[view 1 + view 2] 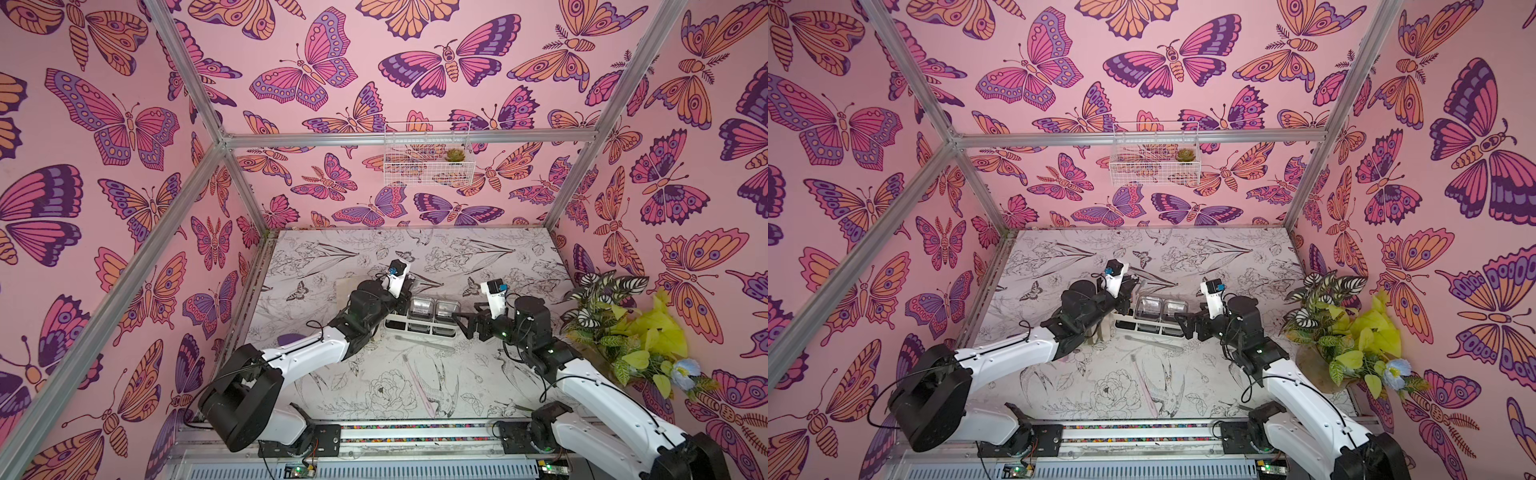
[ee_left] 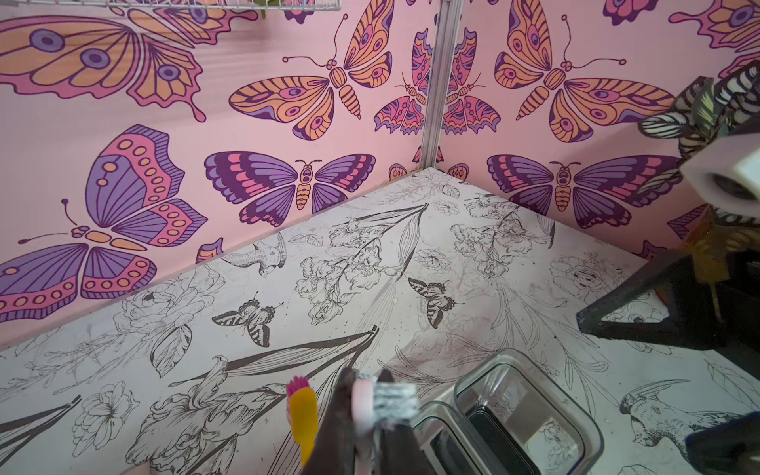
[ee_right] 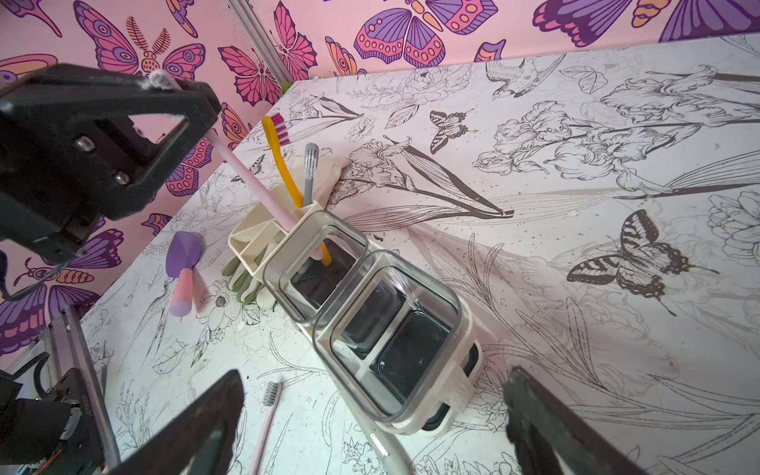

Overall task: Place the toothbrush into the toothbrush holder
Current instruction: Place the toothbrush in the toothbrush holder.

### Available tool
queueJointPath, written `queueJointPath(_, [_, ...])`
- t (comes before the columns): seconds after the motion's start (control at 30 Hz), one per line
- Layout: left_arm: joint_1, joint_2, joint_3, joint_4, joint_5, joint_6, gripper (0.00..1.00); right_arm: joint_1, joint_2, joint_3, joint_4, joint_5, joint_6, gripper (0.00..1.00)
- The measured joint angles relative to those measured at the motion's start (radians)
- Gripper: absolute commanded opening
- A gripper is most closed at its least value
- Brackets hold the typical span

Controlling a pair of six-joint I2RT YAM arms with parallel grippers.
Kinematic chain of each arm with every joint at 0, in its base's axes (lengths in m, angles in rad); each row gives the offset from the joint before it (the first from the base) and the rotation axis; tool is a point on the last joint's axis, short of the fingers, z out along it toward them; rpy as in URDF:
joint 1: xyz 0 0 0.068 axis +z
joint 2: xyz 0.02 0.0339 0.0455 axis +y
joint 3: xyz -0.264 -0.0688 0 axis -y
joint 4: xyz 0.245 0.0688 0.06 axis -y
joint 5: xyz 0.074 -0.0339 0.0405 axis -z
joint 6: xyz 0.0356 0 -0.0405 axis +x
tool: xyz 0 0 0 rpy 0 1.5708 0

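Note:
My left gripper (image 2: 366,372) is shut on the head end of a pink toothbrush (image 3: 255,181). The brush slants down, its lower end inside the white toothbrush holder (image 3: 460,395) next to the first clear cup (image 3: 316,263). A yellow toothbrush (image 3: 281,164) and a grey one (image 3: 310,168) stand in the same end. Both top views show the holder (image 1: 392,322) (image 1: 1121,322) mid-table between the arms. My right gripper (image 3: 374,376) (image 1: 463,322) is open at the holder's other end, a finger on either side, touching nothing.
A second pink toothbrush (image 3: 267,411) and a pale one (image 3: 378,444) lie on the table beside the holder. A purple-pink tool (image 3: 183,267) and a green-white glove (image 3: 246,275) lie near its slotted end. Plants (image 1: 615,328) crowd the right wall; a wire basket (image 1: 428,162) hangs on the back wall.

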Motion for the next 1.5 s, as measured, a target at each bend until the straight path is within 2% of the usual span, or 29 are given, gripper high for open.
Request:
queueJointPath(0.83, [-0.017,0.057,-0.062,0.103,-0.032,0.077,0.0,0.0,0.019,0.0,0.0,0.0,0.0,0.99])
queueJointPath(1.5, [-0.023,0.09,-0.11,0.206,-0.079,0.082,0.01,0.0,0.044,0.0,0.0,0.0,-0.004,0.99])
